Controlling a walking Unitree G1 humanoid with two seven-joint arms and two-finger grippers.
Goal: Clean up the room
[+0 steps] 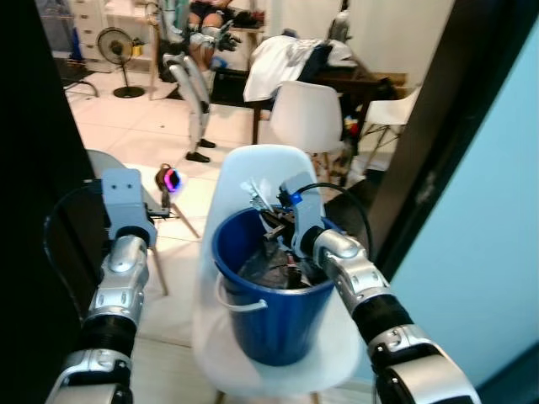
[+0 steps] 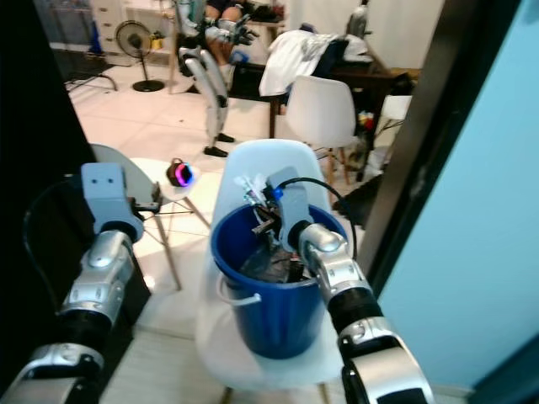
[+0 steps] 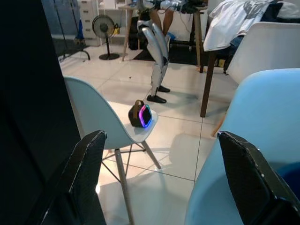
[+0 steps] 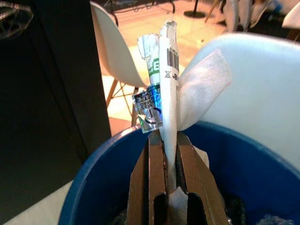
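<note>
A blue bucket (image 1: 271,324) stands on the seat of a white chair (image 1: 253,168) in front of me, with dark rubbish (image 1: 271,269) inside it. My right gripper (image 4: 168,136) is over the bucket's opening, shut on a crumpled printed wrapper (image 4: 164,70) and a white tissue (image 4: 204,84) that stick up from its fingers. The same wrapper (image 1: 255,194) rises just above the bucket's far rim. My left gripper (image 3: 161,136) is raised at the left, away from the bucket, open and holding nothing.
A second pale chair (image 3: 93,112) at the left holds a small black speaker (image 3: 140,115) with glowing lights. Behind are another robot's legs (image 1: 194,93), a fan (image 1: 115,46), a table with clothes (image 1: 295,59) and a white chair (image 1: 307,118). A blue wall (image 1: 480,244) is close on the right.
</note>
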